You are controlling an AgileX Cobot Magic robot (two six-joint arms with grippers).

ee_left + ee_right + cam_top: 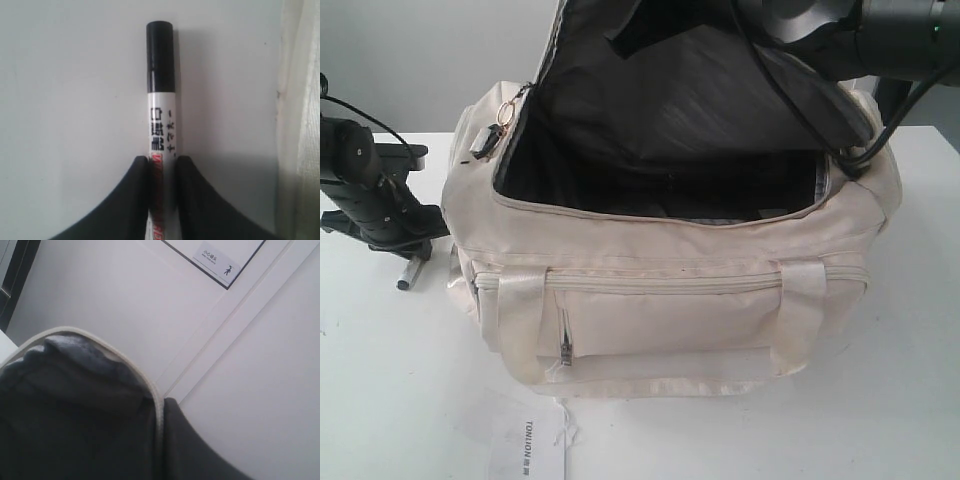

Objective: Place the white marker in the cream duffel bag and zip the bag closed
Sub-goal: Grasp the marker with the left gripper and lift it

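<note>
Pinching the slim white black-capped marker [161, 125] beside the cream fabric duffel bag [670, 290] are the left jaws; right jaws clamp its flap [720, 90] up. Insertion, zipping remain.

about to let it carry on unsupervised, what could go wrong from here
The left pincer grips the white marker well back from its cap, so the long free end could snag the rim of the cream duffel bag going in. The flap is held up only by the right pincer; a slip would drop it over the opening.
</note>
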